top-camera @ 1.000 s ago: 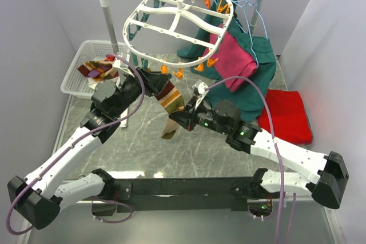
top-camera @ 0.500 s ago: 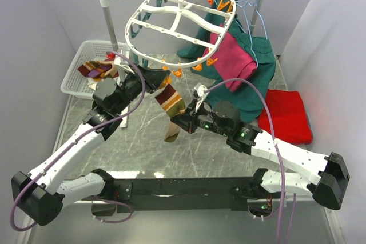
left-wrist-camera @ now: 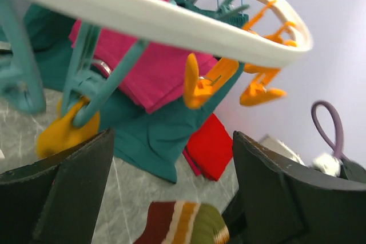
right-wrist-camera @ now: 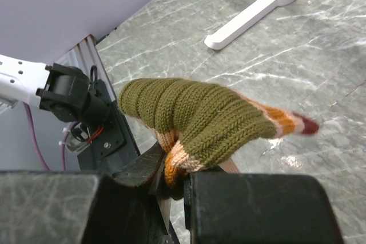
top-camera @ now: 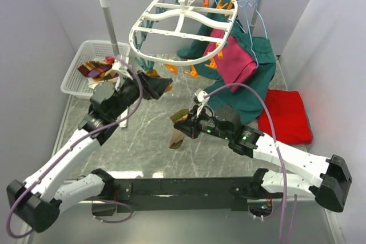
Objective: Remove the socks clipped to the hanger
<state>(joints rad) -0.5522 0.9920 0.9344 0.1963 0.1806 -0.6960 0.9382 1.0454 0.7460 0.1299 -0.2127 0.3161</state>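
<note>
The white oval hanger [top-camera: 182, 27] hangs from the rack pole, with orange clips [left-wrist-camera: 206, 81] and teal clips [left-wrist-camera: 86, 78] along its rim [left-wrist-camera: 143, 15]. A striped sock [top-camera: 177, 137] with an olive toe [right-wrist-camera: 200, 112] dangles free of the hanger, pinched in my right gripper [top-camera: 182, 123], which is shut [right-wrist-camera: 183, 181] on it above the table. My left gripper [top-camera: 162, 87] is open just below the hanger's near rim, and its fingers [left-wrist-camera: 286, 198] hold nothing. More socks [top-camera: 94, 70] lie in the white basket [top-camera: 77, 84].
A magenta garment [top-camera: 234, 61] and dark green clothes [top-camera: 260, 87] hang at the right of the rack. A red cloth [top-camera: 286, 117] lies on the table at right. The rack's white post [top-camera: 108, 24] and its foot [right-wrist-camera: 257, 10] stand by the basket.
The sock has come off the hanger and dropped lower, held only by my right gripper. My left gripper closed, then opened wide. The hanger has swung up and back.
</note>
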